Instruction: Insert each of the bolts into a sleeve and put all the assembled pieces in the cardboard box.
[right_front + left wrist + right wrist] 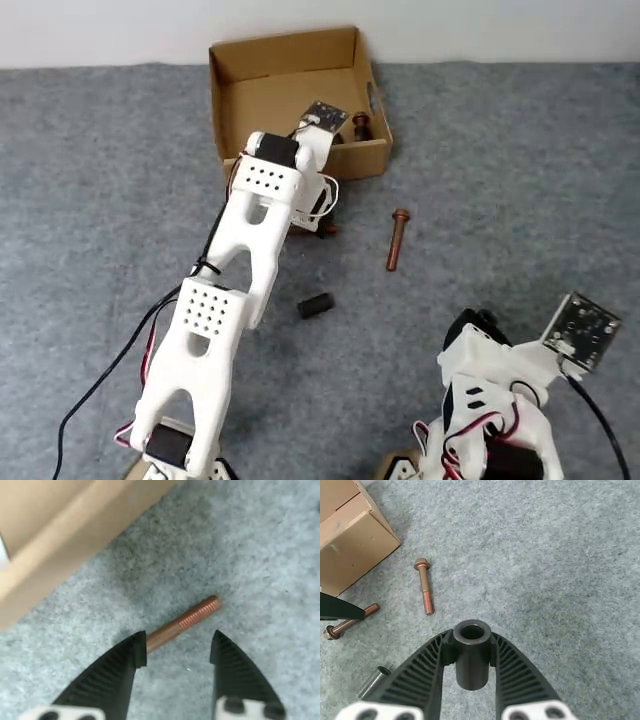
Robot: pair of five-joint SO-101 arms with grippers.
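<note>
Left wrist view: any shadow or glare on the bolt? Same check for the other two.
Left wrist view: dim shadow patch on the carpet between cardboard box and bolt; the bolt has mild sheen, no hard glare. Right wrist view: the sleeve has a dark bore. High view: even light, soft shadows only.

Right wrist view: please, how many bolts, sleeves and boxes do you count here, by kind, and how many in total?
Copper-coloured metal bolts: 2
Black cylindrical sleeves: 2, one held by the right tool
Brown cardboard box: 1
Total: 5
</note>
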